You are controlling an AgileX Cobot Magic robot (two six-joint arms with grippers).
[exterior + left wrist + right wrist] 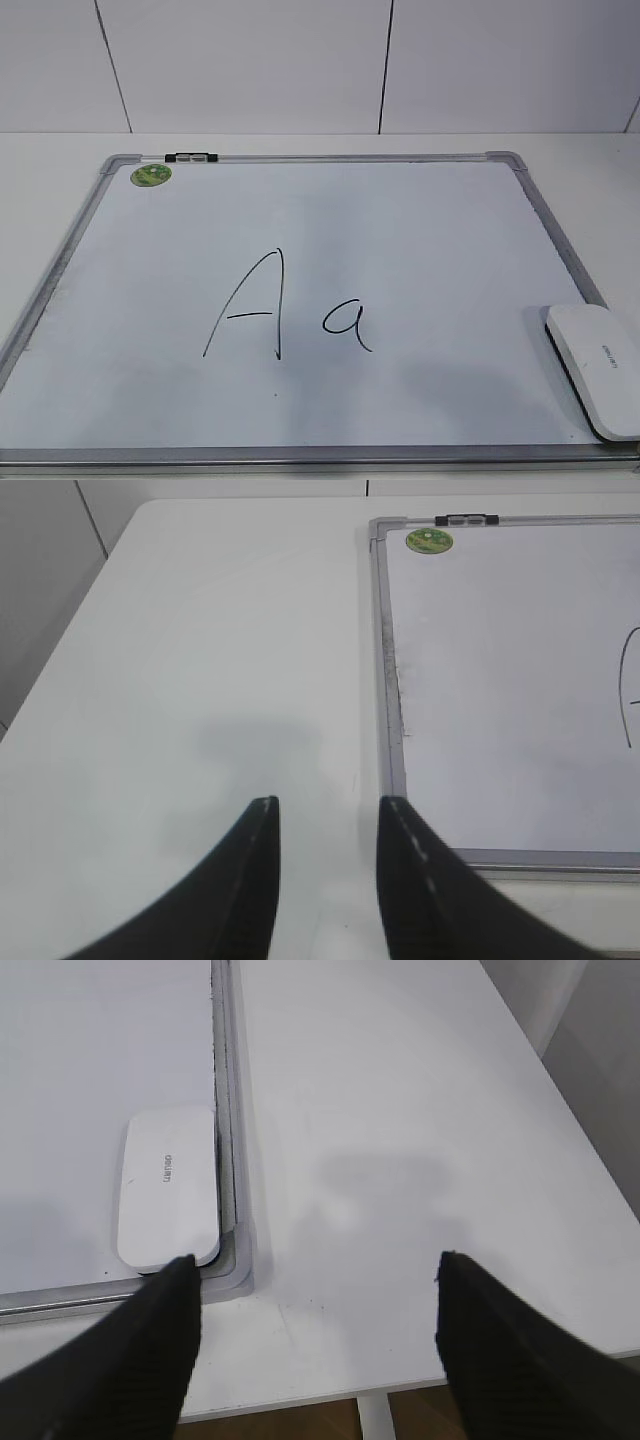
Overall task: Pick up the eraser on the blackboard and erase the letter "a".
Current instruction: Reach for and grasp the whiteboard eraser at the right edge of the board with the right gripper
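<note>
While neither arm showed in the exterior view, the blackboard [110,240] lay flat on the table [50,150], filling most of the frame. A capital "A" [250,305] sat just left of centre, and the letter "a" [347,322] stood just beside it at its 3 o'clock, untouched. The eraser [595,365] rested at about 4 o'clock on the board, against the right frame near the bottom corner, well apart from the letters. A green sticker [151,175] and a small clip [190,157] marked the 11 o'clock corner.

Left wrist view: the left gripper [325,820] hovered over bare table just off the board's left frame, fingers parted a little, nothing between them. Sticker and clip were visible at 1 o'clock; only a stroke of the capital showed at the right edge.

Right wrist view: the right gripper [315,1290] hung wide open and empty above the table beside the board's corner. The eraser sat at 10 o'clock from it, its long side along the frame, print facing up.

Handling judgement: the eraser looked rigid, light and glossy, so likely slippery under the pads. Best hold seemed across its narrow width, at mid-length. The frame crowds one long side, so that finger has little room.
</note>
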